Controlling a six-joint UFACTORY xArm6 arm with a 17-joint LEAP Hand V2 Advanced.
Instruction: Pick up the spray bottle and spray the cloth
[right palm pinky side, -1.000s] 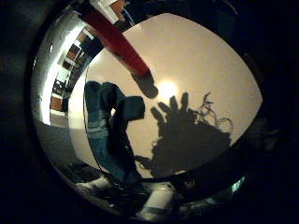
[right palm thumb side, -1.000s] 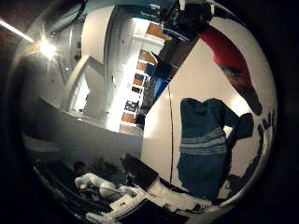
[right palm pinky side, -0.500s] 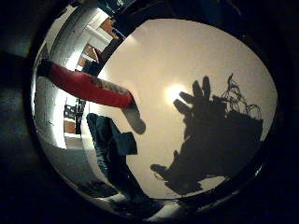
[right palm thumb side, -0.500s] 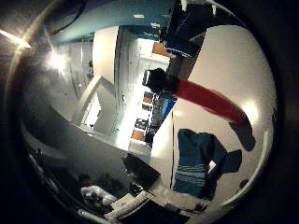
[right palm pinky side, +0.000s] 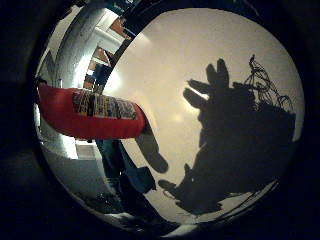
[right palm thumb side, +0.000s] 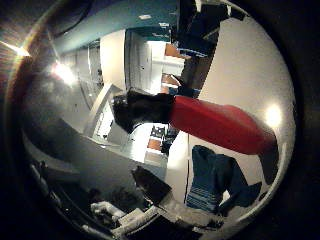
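Note:
A red spray bottle with a printed label stands on the white table, close to the palm. The right thumb side palm view shows its red body and black sprayer head. A blue cloth with pale stripes lies crumpled on the table right beside the bottle; the right little finger side palm view shows it as well. White parts of my hand show at the view's edge. The hand's shadow on the table shows straight, spread fingers away from the bottle.
Beyond the table's edge lies a room with shelves and bright lights. The table surface beyond the bottle and the shadow is bare and white.
The whole picture has shifted: the camera has come closer to the bottle, which now fills more of both views. The hand's shadow on the table has grown. The cloth has not moved.

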